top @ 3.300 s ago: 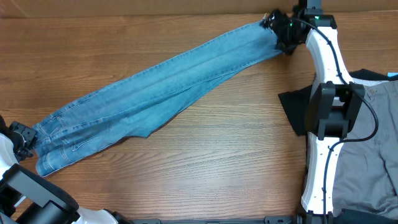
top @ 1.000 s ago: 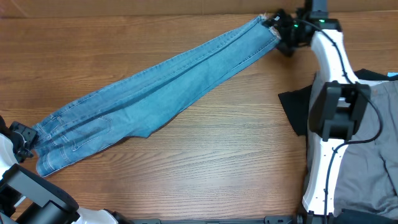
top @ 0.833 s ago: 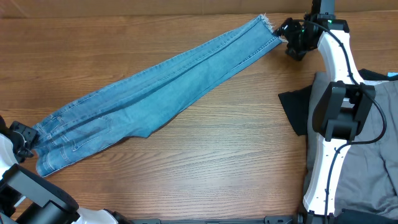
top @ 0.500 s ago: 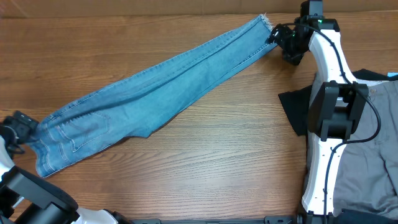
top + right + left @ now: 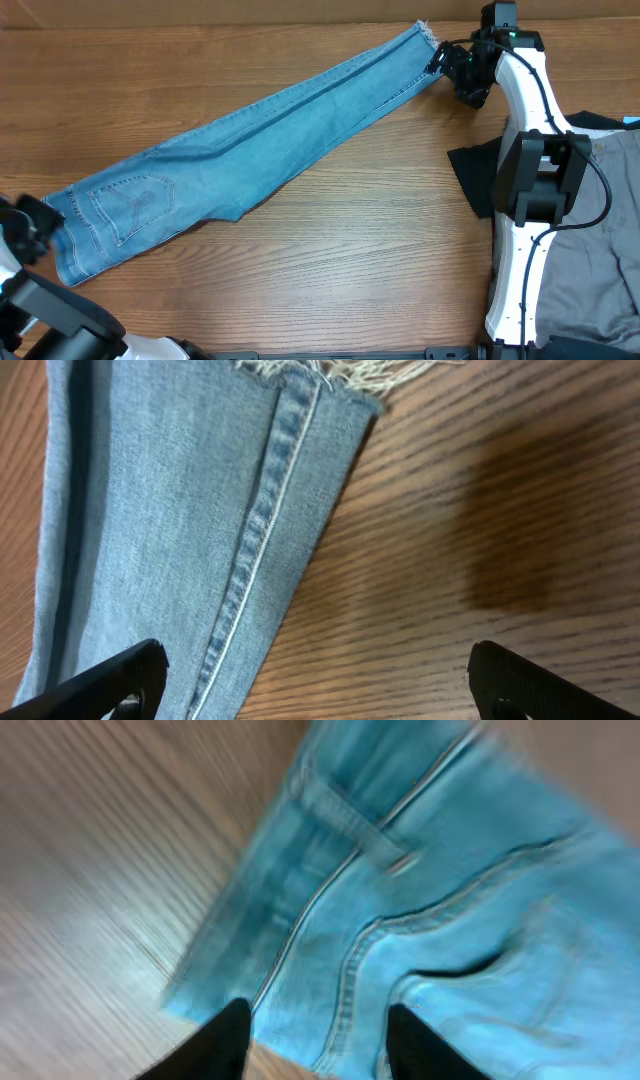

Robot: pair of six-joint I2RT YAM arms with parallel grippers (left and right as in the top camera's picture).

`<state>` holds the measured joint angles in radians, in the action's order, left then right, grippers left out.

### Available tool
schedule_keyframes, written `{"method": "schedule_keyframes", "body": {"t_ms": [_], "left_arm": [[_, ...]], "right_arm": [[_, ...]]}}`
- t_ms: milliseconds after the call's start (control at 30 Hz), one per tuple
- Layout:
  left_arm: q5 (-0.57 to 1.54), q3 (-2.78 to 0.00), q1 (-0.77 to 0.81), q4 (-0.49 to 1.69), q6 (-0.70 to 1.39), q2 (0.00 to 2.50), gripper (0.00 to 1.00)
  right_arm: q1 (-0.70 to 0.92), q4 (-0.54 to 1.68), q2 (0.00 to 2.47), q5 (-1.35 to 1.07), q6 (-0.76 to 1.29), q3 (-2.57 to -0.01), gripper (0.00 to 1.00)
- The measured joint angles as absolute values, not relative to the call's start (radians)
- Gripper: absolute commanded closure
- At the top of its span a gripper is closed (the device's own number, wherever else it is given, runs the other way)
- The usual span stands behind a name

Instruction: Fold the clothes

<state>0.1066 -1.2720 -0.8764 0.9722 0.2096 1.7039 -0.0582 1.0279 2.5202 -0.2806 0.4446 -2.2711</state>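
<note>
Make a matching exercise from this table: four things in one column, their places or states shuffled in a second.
Things:
1. hem
2. pocket
3. grey cloth
4. right tool

Places or states:
A. open, jaws wide apart
B. near the left end of the jeans
C. at the right edge of the table
D. frayed, at the far right end of the jeans

Pairs: 1-D, 2-B, 3-C, 4-A
</note>
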Motion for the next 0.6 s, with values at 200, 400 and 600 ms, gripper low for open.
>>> {"method": "schedule_keyframes", "body": {"t_ms": [200, 400, 600], "left_arm": [[0.113, -1.016, -0.877, 0.725, 0.233, 1.704, 0.96], [0.02, -0.942, -0.879, 0.613, 0.29, 1.704, 0.96], [-0.071, -0.948, -0.958, 0.458, 0.312, 1.704, 0.96]], "right_arm": [[-0.059, 1.091, 2.521, -0.281, 0.443, -2.271, 0.0], [-0.061, 1.187, 2.521, -0.281, 0.435, -2.271, 0.0], [-0.065, 1.272, 2.501, -0.279, 0.391, -2.271, 0.0]]}}
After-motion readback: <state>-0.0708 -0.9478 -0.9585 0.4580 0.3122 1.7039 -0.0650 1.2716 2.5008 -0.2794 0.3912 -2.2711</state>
